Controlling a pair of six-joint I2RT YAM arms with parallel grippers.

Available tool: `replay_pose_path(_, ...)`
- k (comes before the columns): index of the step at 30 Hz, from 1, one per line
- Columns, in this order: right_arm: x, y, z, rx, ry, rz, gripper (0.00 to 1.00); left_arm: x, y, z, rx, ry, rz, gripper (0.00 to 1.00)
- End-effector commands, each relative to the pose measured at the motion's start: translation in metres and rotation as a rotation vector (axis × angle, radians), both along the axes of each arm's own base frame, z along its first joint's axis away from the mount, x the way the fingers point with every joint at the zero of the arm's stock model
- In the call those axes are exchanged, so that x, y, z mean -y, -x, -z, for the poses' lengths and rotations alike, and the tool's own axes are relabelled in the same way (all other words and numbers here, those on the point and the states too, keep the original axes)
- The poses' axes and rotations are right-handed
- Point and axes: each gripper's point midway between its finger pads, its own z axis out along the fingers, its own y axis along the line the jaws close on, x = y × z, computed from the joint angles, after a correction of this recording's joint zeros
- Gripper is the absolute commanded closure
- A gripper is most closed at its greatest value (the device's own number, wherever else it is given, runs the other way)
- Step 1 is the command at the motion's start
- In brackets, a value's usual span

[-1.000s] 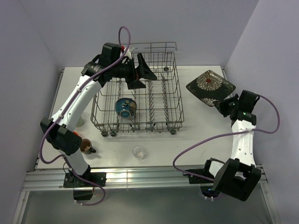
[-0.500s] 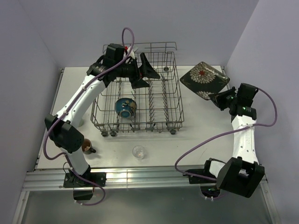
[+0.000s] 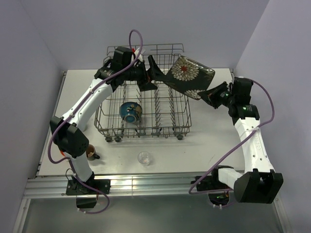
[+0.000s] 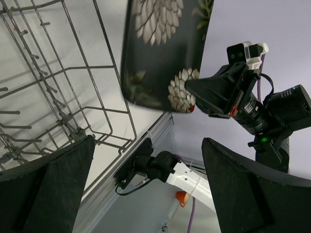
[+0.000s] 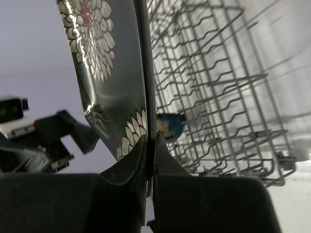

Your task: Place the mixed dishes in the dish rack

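My right gripper (image 3: 206, 93) (image 5: 151, 141) is shut on the edge of the black square plate (image 3: 189, 76) (image 5: 104, 68) (image 4: 165, 48), which hangs tilted over the right rear corner of the dish rack (image 3: 142, 102) (image 5: 218, 82) (image 4: 58, 87). The plate bears pale flower patterns. My left gripper (image 3: 156, 74) (image 4: 146, 170) is open above the rack's rear, just left of the plate, with nothing between its fingers. A blue round bowl (image 3: 129, 111) (image 5: 169, 126) lies inside the rack at the front left. The dark brown mug (image 3: 91, 152) and the small clear glass (image 3: 144, 157) stand on the table in front of the rack.
The table (image 3: 214, 141) is white, with purple walls close on three sides. A metal rail (image 3: 146, 184) runs along the near edge by the arm bases. A pale cup (image 3: 83, 126) shows partly behind the left arm, left of the rack.
The right arm has lifted the plate off the table at the right and swung it left and up over the rack's corner. The left gripper has shifted slightly rightward, staying open.
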Motion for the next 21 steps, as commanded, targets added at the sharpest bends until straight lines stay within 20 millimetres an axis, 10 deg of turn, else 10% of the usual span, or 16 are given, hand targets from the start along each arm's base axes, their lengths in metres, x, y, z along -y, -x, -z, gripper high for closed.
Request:
replay_pose_path(1,-0.026,-0.003,-0.081,0.245,-0.045,-0.105,1.00,0.005,-0.004,-0.016,0.075,0.039,0.001,0.01)
replay_pose_path(14,-0.080,0.014,-0.087,0.221,-0.158,-0.306,1.00,0.006,0.000,-0.023,0.081,0.078,0.003,0.02)
replay_pose_path(21,-0.099,0.019,-0.080,0.177,-0.176,-0.418,1.00,0.003,0.015,-0.032,0.095,0.115,0.042,0.31)
